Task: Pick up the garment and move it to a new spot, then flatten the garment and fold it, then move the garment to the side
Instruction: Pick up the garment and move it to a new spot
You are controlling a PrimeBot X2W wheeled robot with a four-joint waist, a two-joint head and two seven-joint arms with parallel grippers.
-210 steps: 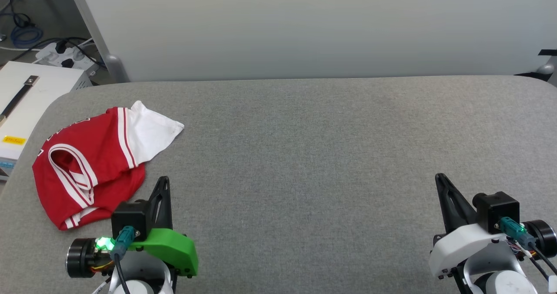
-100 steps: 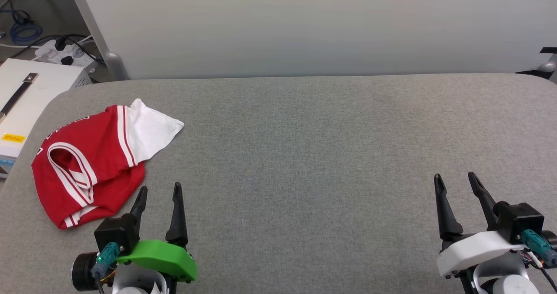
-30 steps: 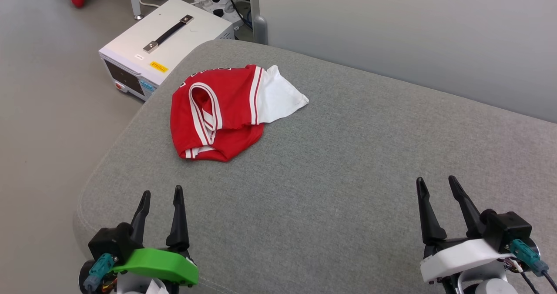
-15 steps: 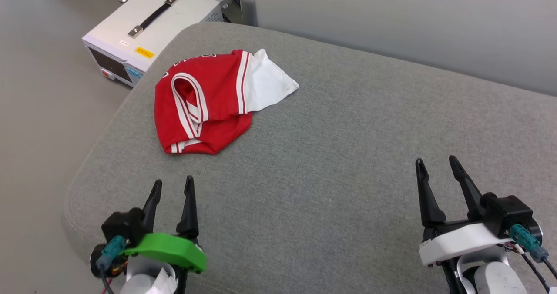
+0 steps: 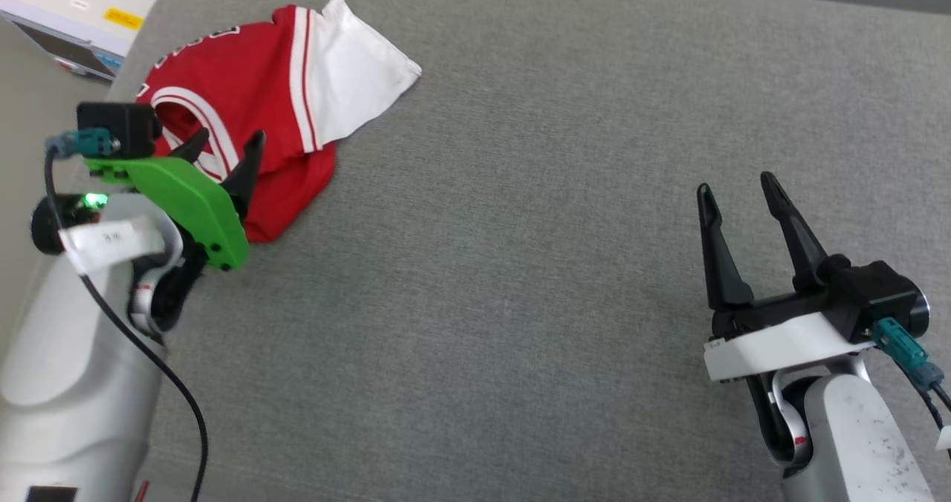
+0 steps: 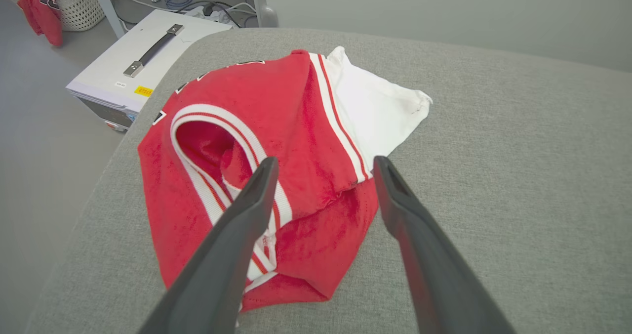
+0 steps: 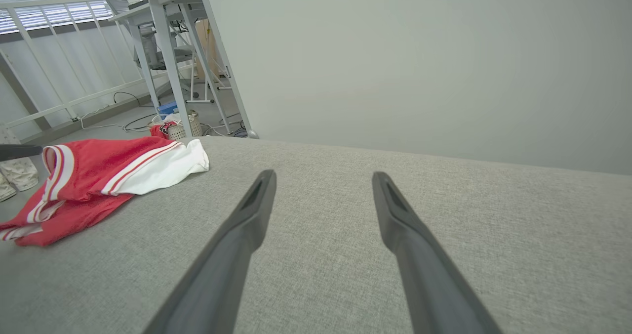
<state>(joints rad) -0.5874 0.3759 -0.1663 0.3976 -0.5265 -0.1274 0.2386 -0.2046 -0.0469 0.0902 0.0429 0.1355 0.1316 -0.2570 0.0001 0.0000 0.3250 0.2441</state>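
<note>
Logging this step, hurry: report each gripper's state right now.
Left gripper: open, holding nothing, poised over the crumpled red jersey shirt with white sleeves.
Right gripper: open, empty, over the grey fabric surface.

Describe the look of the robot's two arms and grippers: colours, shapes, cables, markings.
Left gripper: two long, dark, tapering fingers on a bright green shell, a black box with a teal plug, a black cable, a white label, a pale grey forearm. Right gripper: the same dark fingers on a white shell, black box, teal plug, pale speckled forearm.
</note>
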